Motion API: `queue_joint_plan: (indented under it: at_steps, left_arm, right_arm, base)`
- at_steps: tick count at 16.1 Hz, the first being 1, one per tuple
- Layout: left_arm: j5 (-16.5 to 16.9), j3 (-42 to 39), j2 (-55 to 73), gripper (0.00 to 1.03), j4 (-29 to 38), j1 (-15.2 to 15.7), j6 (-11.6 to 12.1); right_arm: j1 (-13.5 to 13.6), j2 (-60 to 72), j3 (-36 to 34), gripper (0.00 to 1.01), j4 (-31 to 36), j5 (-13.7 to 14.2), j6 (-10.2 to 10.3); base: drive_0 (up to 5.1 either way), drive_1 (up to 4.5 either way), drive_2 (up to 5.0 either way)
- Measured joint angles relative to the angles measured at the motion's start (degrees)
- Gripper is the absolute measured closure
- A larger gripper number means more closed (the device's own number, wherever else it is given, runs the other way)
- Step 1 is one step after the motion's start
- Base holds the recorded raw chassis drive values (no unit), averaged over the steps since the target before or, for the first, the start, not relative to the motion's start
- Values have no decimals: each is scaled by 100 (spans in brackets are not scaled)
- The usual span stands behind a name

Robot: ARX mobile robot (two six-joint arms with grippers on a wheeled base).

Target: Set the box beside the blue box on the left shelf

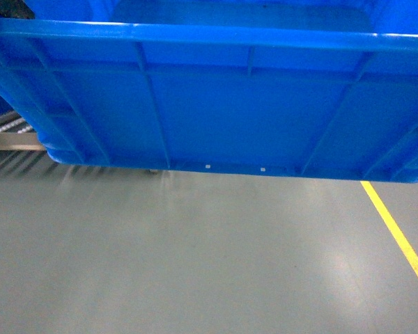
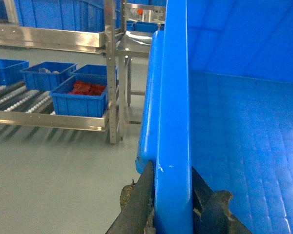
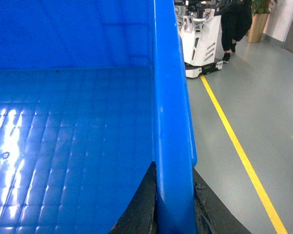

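Observation:
The box (image 1: 223, 111), a large bright-blue ribbed crate, hangs above the floor and fills the top of the head view. My left gripper (image 2: 172, 168) is shut on its left rim (image 2: 173, 97), one finger outside the wall and one inside. On the opposite rim (image 3: 168, 122), my right gripper (image 3: 174, 168) is shut the same way. The box is empty inside. The left shelf (image 2: 44, 119), steel with white rollers, lies to the left and shows at the head view's left edge (image 1: 14, 141). Smaller blue boxes stand on it, one holding red parts (image 2: 83, 95). Both grippers are hidden in the head view.
A steel upright post (image 2: 112, 73) stands at the shelf's right end, with an upper steel level (image 2: 49, 36) carrying more blue crates. A yellow floor line (image 1: 397, 233) runs on the right. Farther off stand a white robot (image 3: 200, 39) and a person in black (image 3: 237, 24).

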Motion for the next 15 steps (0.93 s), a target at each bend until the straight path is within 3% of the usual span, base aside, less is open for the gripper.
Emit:
queue_joint_plan:
  at_steps: [15]
  left_arm:
    - [2, 2, 0, 94, 13, 0, -2]
  right_arm:
    - [0, 2, 0, 92, 24, -4, 0]
  base:
    - [2, 414, -410]
